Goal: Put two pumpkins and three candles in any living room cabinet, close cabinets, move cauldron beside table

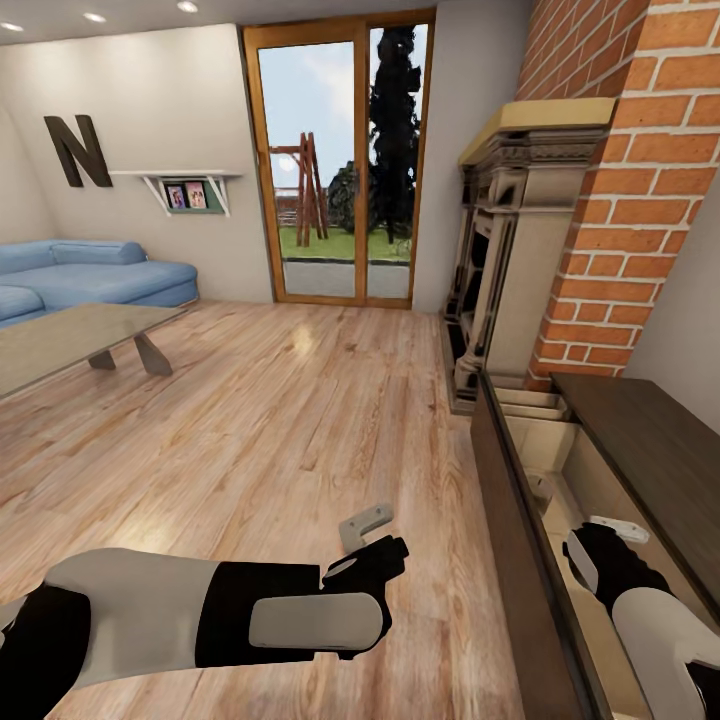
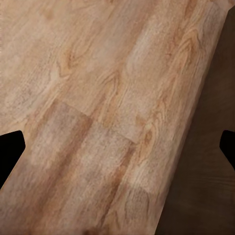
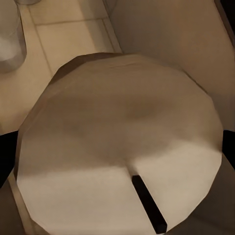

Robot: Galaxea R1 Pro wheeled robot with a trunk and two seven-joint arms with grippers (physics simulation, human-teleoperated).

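Right arm reaches into the open cabinet drawer with a candle between its fingertips; left arm hangs over the floor.

Head view: the cabinet (image 1: 640, 440) runs along the right wall beside the stone fireplace (image 1: 505, 260), its long drawer front (image 1: 525, 560) pulled out and the tan inside exposed; the right end effector (image 1: 590, 535) is down inside that drawer, and its jaw state cannot be told here. The left end effector (image 1: 375, 545) hovers above the wood floor (image 1: 260, 420). The grey coffee table (image 1: 60, 340) stands far left, near the blue sofa (image 1: 90, 275). Left wrist view: the dark fingertips (image 2: 10, 152) stand wide apart over floor planks, nothing between them. Right wrist view: a beige candle (image 3: 117, 156) with a dark wick sits between the two fingertips (image 3: 229, 147), over the drawer's tan bottom; whether they grip it cannot be told.
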